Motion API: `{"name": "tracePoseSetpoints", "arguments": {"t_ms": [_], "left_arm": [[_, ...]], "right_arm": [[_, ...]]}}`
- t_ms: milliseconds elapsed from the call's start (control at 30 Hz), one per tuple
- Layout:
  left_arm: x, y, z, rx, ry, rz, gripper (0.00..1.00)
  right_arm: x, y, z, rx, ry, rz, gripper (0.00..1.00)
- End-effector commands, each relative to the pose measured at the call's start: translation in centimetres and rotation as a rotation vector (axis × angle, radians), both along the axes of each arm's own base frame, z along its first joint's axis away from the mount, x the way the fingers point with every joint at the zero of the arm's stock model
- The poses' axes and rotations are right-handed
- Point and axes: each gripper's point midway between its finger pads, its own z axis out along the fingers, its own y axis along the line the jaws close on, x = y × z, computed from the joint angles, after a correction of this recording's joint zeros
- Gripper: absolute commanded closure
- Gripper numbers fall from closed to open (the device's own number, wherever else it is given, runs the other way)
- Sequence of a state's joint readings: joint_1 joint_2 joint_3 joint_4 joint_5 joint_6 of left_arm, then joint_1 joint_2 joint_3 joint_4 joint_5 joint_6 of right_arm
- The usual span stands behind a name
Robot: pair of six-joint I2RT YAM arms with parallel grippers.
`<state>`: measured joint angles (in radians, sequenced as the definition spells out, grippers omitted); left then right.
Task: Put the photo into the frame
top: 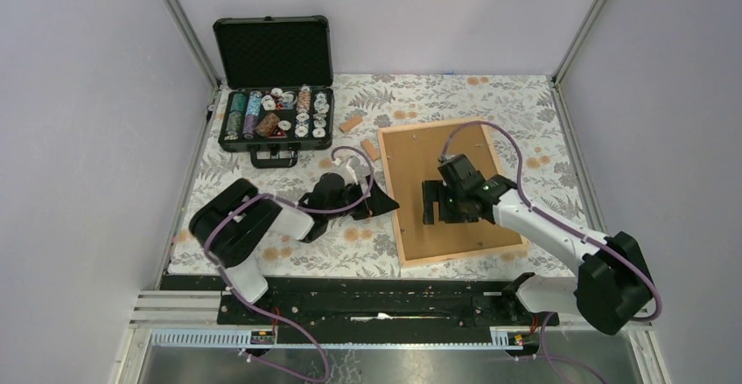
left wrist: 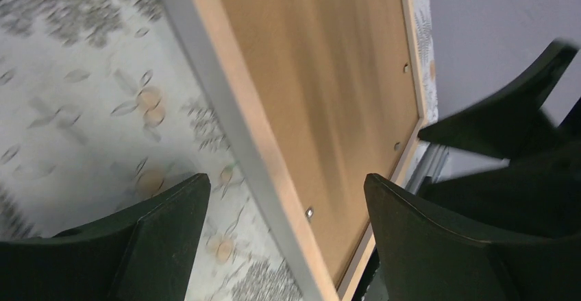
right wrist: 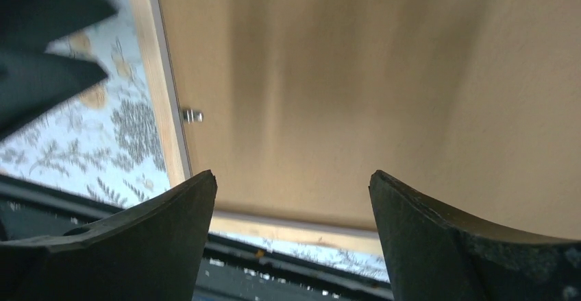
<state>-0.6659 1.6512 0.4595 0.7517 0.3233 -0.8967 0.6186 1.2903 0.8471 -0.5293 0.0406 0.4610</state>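
While over backing board [top: 418, 152], R gripper [right wrist: 290, 177]: fingers spread, empty
L gripper [left wrist: 286, 181]: fingers spread, empty, by frame [left wrist: 248, 109] 9 o'clock edge

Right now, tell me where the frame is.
In the top view the frame lies flat on the right half of the table, beneath the right pincer, with two wooden blocks off its far-left corner.
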Motion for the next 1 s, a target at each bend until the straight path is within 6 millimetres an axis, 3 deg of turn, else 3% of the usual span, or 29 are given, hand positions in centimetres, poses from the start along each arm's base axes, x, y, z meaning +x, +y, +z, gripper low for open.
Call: {"name": "tracePoseSetpoints", "arguments": {"t_ms": [0, 267, 533, 667, 800, 867, 967], "left_arm": [[1.3, -3.4, 1.8, -0.141, 0.003, -0.059, 0.12], [3.7, -6.0, 1.3, -0.179, 0.044, -0.071, 0.12], [7.7, -8.4, 1.3, -0.234, 0.086, -0.059, 0.12], [10.6, -9.8, 1.9, -0.297, 0.101, -0.072, 0.12], [13.6, -11.2, 2.7, -0.359, 0.106, -0.115, 0.12], [15.9, -10.4, 3.2, -0.379, 0.096, -0.099, 0.12], [19.0, -7.2, 4.4, -0.359, 0.070, -0.043, 0.12]], "right_arm": [[-3.8, 0.8, -0.6, 0.088, 0.102, 0.017, 0.12], [-7.7, 1.8, -4.5, 0.057, 0.211, 0.064, 0.16], [-8.5, 6.1, -5.2, 0.239, 0.223, 0.066, 0.21], [-7.3, 9.1, -4.9, 0.350, 0.207, 0.065, 0.21], [-3.6, 12.6, -4.4, 0.394, 0.120, 0.100, 0.19], [-1.5, 13.5, -3.8, 0.367, 0.066, 0.116, 0.17], [0.5, 12.4, -2.7, 0.258, 0.012, 0.123, 0.12]]}}
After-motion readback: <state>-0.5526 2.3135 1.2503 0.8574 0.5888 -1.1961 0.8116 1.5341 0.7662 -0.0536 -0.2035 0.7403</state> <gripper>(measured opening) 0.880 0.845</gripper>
